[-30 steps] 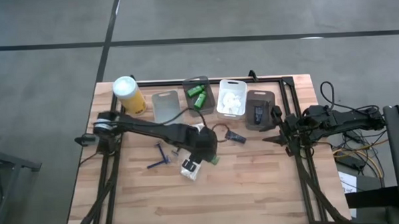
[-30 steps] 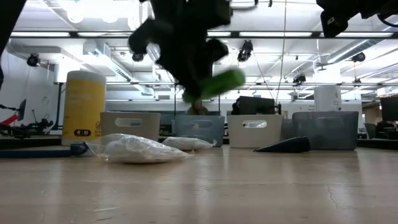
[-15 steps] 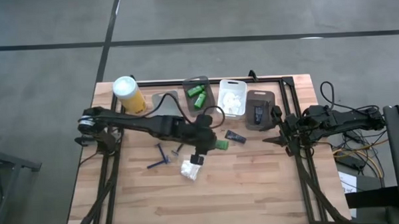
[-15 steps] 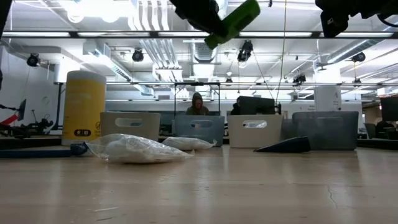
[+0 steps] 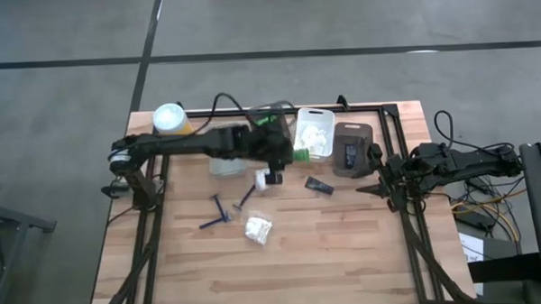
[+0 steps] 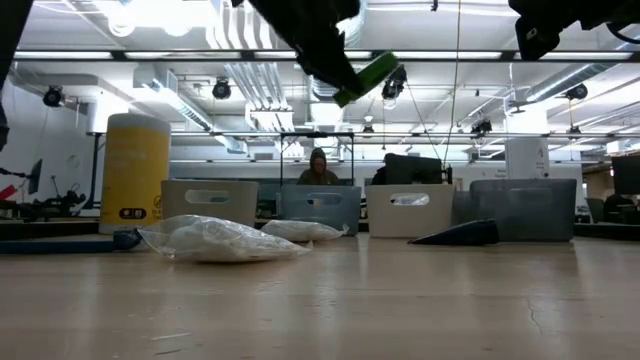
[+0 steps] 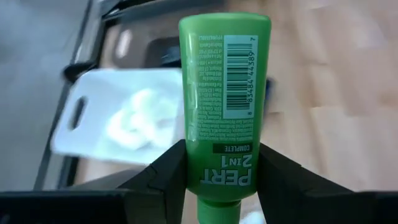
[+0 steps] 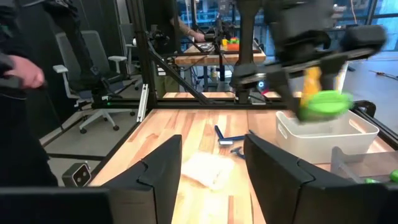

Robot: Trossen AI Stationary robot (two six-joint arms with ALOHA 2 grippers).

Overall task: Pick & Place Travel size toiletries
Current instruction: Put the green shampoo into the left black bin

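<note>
Above white bin [image 5: 313, 135], high view: left gripper [image 5: 287, 151] clamps green tube [image 5: 300, 155], tube end poking toward bin. Right gripper [image 5: 380, 178] parked at table's right edge, apart from bin, fingers spread, empty.

Low view: tube [image 6: 365, 76] aloft, tilted.

Left wrist view: tube [image 7: 224, 106] wedged between fingers [image 7: 169, 171], long axis running away from wrist over bin [image 7: 124, 118].

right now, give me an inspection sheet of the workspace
surface: wooden table, black frame around it
job's things: green tube held in the air near the white bin; razors, a packet and a sachet lie loose; more tubes in a grey bin
clutter: yellow canister at the back left
grippers: left gripper fingers clamp the tube; right gripper waits at the right edge, holding nothing
cables: bundle off the right edge
surroundings: person seated behind the table
</note>
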